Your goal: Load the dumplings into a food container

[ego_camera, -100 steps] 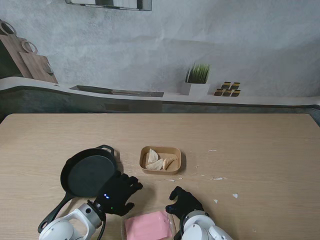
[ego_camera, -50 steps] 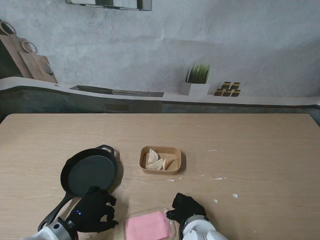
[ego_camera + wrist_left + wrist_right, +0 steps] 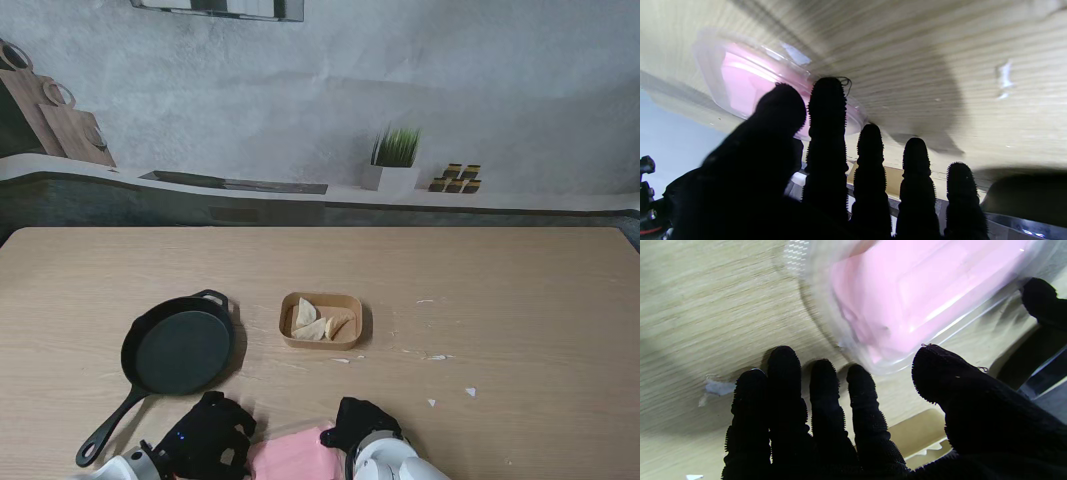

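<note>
1. look at the bottom centre of the stand view: your pink-lidded container [image 3: 290,456] lies at the near table edge, partly cut off by the frame.
2. your left hand [image 3: 208,443] sits just to the container's left, at the lower left of centre, and its edge looks to meet the container.
3. in the left wrist view the left hand's fingers [image 3: 826,133] stand straight with gaps between them; the thumb and first finger overlap the clear rim of the container [image 3: 740,83], but you cannot tell whether they press it.
4. your right hand [image 3: 362,425] sits just right of the container, at the lower centre of the frame.
5. in the right wrist view the four fingers [image 3: 823,396] lie nearly side by side, tips on or just over the wood, with the thumb [image 3: 940,373] held apart on the other side of the container's corner [image 3: 900,306]; it flanks the corner without a clear hold.
6. the dumplings [image 3: 320,322] lie in the brown tray [image 3: 321,342] at the middle of the frame, well apart from both hands.
7. the black skillet [image 3: 178,349] rests left of the tray, its handle pointing toward the lower left corner.
8. white crumbs [image 3: 436,357] dot the table [image 3: 520,290] right of the tray.
</note>
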Available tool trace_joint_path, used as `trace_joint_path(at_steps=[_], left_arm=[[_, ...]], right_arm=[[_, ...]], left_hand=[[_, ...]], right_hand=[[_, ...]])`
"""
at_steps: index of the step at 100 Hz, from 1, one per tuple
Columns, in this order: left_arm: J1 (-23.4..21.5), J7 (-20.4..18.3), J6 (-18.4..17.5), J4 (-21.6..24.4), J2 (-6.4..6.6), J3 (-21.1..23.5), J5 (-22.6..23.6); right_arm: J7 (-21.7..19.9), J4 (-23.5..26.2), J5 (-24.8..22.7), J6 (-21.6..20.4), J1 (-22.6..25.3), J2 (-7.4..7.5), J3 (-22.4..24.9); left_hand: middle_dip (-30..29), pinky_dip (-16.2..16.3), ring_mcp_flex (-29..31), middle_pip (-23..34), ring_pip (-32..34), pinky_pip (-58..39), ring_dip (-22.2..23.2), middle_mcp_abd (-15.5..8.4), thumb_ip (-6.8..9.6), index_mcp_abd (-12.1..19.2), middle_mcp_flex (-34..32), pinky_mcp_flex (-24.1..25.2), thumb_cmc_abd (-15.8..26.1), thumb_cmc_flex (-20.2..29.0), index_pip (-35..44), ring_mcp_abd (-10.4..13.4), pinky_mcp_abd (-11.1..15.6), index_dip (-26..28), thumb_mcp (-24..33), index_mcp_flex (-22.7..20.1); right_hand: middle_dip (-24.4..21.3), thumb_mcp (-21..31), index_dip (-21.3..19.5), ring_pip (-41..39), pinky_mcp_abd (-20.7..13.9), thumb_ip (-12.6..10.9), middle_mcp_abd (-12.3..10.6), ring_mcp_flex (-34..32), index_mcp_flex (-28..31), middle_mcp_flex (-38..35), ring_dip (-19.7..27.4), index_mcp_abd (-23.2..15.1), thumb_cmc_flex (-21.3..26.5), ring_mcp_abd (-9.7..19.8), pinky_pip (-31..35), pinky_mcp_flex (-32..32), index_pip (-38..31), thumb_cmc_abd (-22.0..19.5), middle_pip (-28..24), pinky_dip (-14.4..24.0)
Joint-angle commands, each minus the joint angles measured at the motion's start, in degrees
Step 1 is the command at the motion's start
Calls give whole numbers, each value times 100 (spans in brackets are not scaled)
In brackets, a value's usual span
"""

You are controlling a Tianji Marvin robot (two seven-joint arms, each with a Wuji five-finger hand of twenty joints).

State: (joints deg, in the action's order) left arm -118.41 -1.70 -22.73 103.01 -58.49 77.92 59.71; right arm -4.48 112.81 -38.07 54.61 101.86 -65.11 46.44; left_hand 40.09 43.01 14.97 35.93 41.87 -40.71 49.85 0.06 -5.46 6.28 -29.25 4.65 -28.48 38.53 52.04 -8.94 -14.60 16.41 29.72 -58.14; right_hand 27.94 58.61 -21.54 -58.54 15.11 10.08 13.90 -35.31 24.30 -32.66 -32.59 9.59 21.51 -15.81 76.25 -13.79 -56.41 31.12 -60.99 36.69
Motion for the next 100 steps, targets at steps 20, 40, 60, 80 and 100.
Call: trace_joint_path(at_steps=[20,40,60,80,100], left_arm=[[-22,135,151,-127,-36,-171,235],[50,476,257,-214,-52,-248,390],[92,785,361,-279,-76,-245,478],[122,1054,406,-335,-104,-243,486],[170,1464,408,-434,-129,-204,581]], right_arm=[[256,73,777,341,126,-249,77],[658,209,1252,340,139,-308,116],[1046,241,1680,314,129,-432,165],[639,102,1551,347,392,-1201,723],[949,-63,1662,344,53,-875,379]], left_hand=[[-103,272,-58,-119,139,145,33,-151,-281,-19,-46,64,-659,198,-428,154,-15,-711,521,227],[-79,340,13,-74,193,9,48,-154,-312,-12,-85,42,-762,198,-385,135,-17,-714,706,223],[-87,333,29,-87,199,-62,43,-138,-334,-37,-71,36,-759,199,-395,116,-30,-720,752,242],[-116,304,34,-119,191,-92,29,-128,-329,-37,-57,38,-771,243,-390,131,-41,-714,801,236],[-157,284,70,-158,198,-166,17,-79,-336,-13,-26,26,-684,196,-392,132,-56,-703,807,278]], right_hand=[[17,390,-379,246,15,-269,-139,-363,-938,-224,188,-414,874,-228,256,-336,-641,385,-11,-108],[-139,738,-428,291,271,212,-433,-1003,-1295,-182,316,-471,1641,-103,350,-1051,-912,981,-741,-361],[-171,919,-385,-61,361,400,-477,-1624,-1332,-492,270,-301,1893,15,640,-1625,-947,1438,-983,-392],[-277,1031,-242,-273,535,419,-176,-2147,-972,-812,360,36,1974,-123,894,-2091,-809,1735,-1067,-450],[-828,1159,1052,-276,1287,430,186,-3708,1618,-2814,984,-632,2439,-586,1129,-3389,-1410,1806,-447,-654]])
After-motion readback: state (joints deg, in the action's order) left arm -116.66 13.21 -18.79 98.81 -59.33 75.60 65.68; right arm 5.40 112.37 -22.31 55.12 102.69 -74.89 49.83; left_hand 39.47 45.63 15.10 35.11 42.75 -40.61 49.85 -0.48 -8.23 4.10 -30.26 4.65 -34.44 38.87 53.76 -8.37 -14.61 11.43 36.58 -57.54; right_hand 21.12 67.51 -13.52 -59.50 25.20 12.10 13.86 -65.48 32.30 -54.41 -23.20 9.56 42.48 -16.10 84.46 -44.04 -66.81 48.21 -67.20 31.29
